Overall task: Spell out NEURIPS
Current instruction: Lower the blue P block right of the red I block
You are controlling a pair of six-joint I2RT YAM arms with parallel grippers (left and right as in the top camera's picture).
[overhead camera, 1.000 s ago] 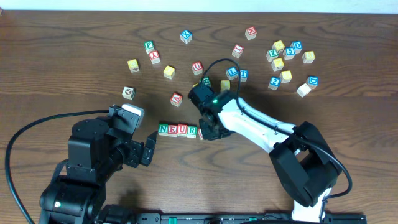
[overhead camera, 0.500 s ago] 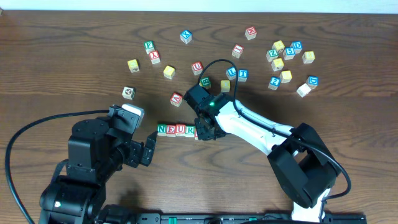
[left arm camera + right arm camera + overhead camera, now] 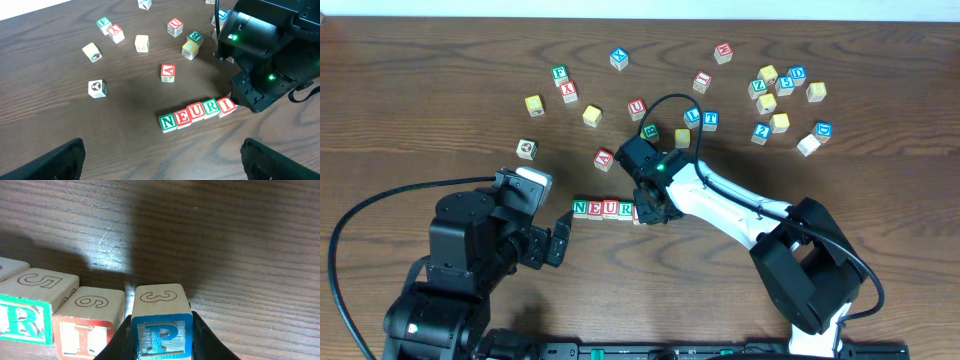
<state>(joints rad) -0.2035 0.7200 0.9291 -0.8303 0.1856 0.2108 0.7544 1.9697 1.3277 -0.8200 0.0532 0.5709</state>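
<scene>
Left arm point(image 3: 470, 245) sat folded near the table point(image 3: 420, 100) front edge, left gripper point(image 3: 558, 243) wide open. Right arm point(image 3: 720, 205) reached to table centre, right gripper point(image 3: 647, 212) pinching P cube point(image 3: 161, 330).

Five wooden cubes N point(image 3: 168, 122), E point(image 3: 183, 118), U point(image 3: 195, 112), R point(image 3: 210, 107) and I point(image 3: 226, 105) stand in a tight row mid-table, nearer the front edge, with green or red letters. The blue-lettered P cube point(image 3: 161, 335) sits upright just beside I, pinched by the right end effector point(image 3: 161, 342).

- The small wooden cube lettered P point(image 3: 162, 335) has a blue-bordered face and a blue letter; its pale top bears a brown 3.
- At its 9 o'clock, the wooden cube lettered I point(image 3: 82, 337) is red and the wooden cube lettered R point(image 3: 25, 322) is green.
- The wooden cube lettered N point(image 3: 167, 121) is green.
- The wooden table point(image 3: 420, 120) is dark brown with streaked grain.
</scene>
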